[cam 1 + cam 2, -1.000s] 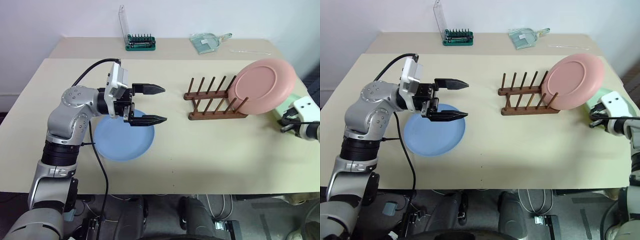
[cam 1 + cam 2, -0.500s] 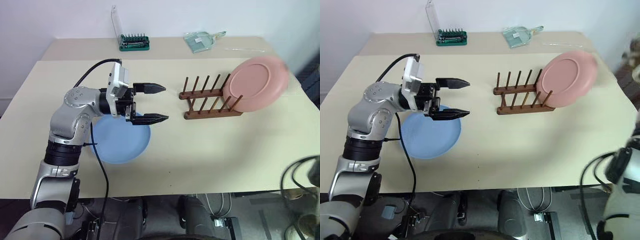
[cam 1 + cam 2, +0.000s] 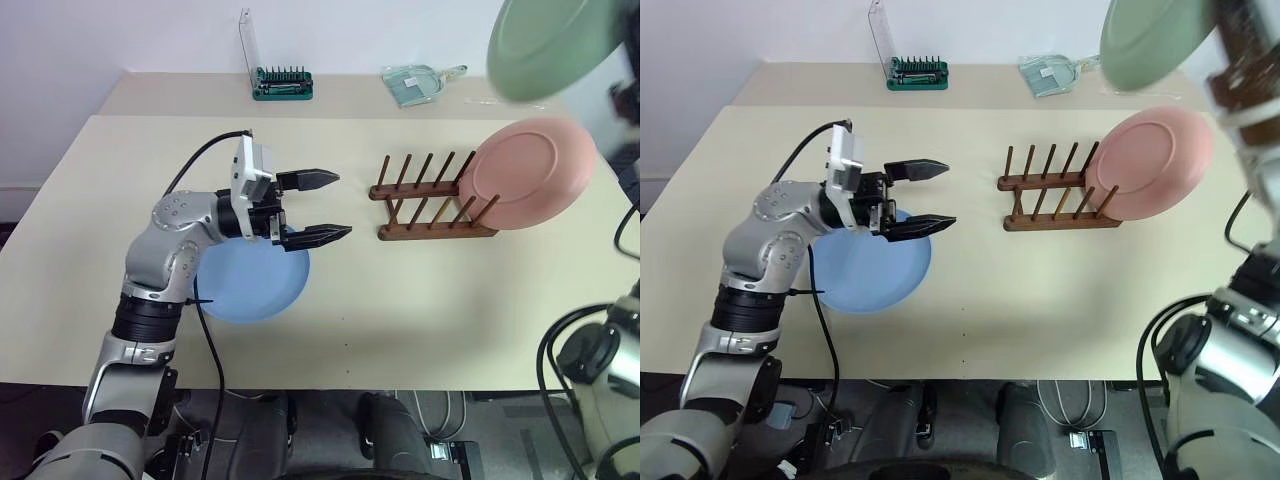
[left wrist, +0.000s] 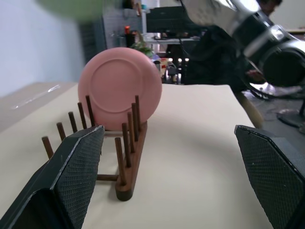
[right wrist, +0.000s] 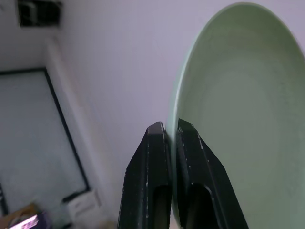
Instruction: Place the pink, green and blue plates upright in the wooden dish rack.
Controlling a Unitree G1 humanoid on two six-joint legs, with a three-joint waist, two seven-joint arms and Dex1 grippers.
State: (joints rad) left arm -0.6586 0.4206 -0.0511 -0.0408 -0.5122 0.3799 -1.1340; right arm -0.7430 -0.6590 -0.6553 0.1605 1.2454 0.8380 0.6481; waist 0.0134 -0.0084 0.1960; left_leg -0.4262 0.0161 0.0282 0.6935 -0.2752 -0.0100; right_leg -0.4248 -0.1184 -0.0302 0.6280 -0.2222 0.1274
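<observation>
The pink plate (image 3: pixel 530 170) stands upright between the pegs at the right end of the wooden dish rack (image 3: pixel 430 207); the left wrist view shows it too, pink plate (image 4: pixel 119 86) in rack (image 4: pixel 127 162). The blue plate (image 3: pixel 250 283) lies flat on the table, left of the rack. My left gripper (image 3: pixel 338 205) hovers open over the blue plate's far right rim, pointing at the rack, nothing between its fingers (image 4: pixel 71 176). High above the table's back right corner hangs the green plate (image 3: pixel 548 45), tilted on edge. My right gripper (image 5: pixel 172 128) is shut on the green plate's rim (image 5: pixel 238 119).
A green screwdriver-bit holder (image 3: pixel 282 84) and a clear plastic scoop (image 3: pixel 415 83) sit on the far table strip behind the rack. Several free peg slots stand left of the pink plate. Black cables (image 3: pixel 590 340) hang off the table's right front corner.
My right arm has swung up from beside the table's right edge, lifting the green plate high above the back right corner. The left gripper stays open over the blue plate.
</observation>
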